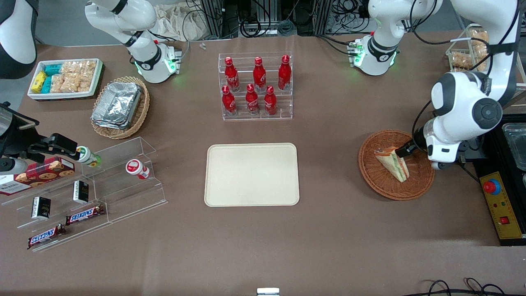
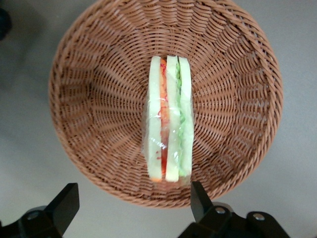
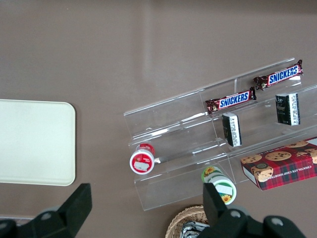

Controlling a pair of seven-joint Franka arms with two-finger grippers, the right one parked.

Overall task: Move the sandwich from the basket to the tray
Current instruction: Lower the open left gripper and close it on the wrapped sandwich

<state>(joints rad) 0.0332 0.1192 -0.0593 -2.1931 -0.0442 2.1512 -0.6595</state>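
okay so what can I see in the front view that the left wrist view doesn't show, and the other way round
Of the two, only the front view shows the tray, bare, the red bottles in their rack, and the snack shelves toward the parked arm's end. Only the left wrist view shows the gripper open, its fingers wider than the sandwich, hovering above it. Both show the sandwich lying in the basket.

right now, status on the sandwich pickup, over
Tool open above the basket, not gripping. Sandwich in basket, cut edge up. Tray bare, nothing between.
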